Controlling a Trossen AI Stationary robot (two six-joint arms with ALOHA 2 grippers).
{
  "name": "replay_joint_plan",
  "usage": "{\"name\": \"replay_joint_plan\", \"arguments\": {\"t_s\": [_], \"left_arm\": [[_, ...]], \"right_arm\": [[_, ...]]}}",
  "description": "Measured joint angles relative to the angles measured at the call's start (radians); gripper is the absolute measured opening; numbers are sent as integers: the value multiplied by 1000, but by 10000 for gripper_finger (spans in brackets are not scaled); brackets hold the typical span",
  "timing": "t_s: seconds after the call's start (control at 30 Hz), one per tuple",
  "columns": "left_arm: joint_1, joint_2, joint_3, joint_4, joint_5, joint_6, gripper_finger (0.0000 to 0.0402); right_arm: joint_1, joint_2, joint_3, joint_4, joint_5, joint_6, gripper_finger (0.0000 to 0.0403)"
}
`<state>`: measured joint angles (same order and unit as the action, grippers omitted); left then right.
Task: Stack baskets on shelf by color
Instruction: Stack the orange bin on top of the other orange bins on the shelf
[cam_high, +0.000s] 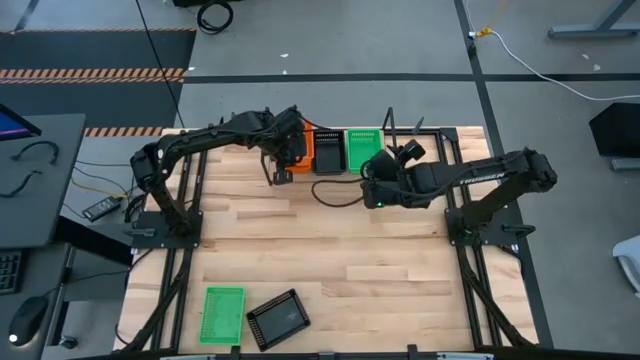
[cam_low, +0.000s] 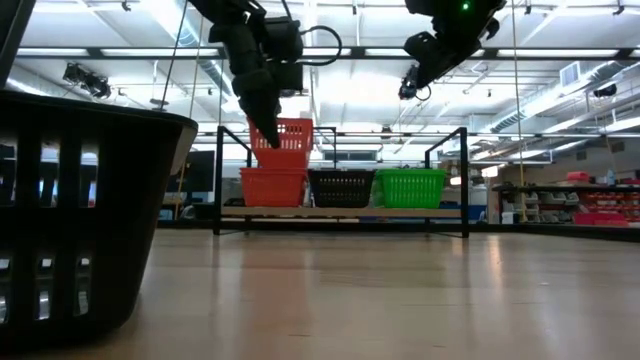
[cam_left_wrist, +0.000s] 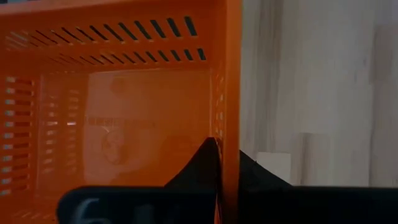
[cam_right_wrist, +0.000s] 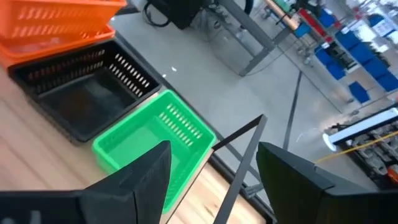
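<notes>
Shelf holds orange, black and green stacks while our left tool grips another orange basket, right tool released, two baskets left.

Light butcher-block tabletop on dark frame, grey concrete floor around. Off the table's left edge: grey desk w/ mouse, black cable, small dark remote-like item. Striped hazard tape on floor. Coiled black cable at top. Blue storage bins on shelving in room beyond
</notes>
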<state>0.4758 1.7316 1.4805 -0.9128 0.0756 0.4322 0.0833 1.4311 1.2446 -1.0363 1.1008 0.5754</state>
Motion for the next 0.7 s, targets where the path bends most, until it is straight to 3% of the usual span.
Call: {"name": "replay_joint_plan", "arguments": {"t_s": [0.37,0.7], "left_arm": [[38,6,0,-12,-3,36,3],[63,97,0,-5,14,59,4]], "right_arm": [[-5,0,0,4,-22,-10,241],[-6,0,-1,7,-96,-3,241]]}}
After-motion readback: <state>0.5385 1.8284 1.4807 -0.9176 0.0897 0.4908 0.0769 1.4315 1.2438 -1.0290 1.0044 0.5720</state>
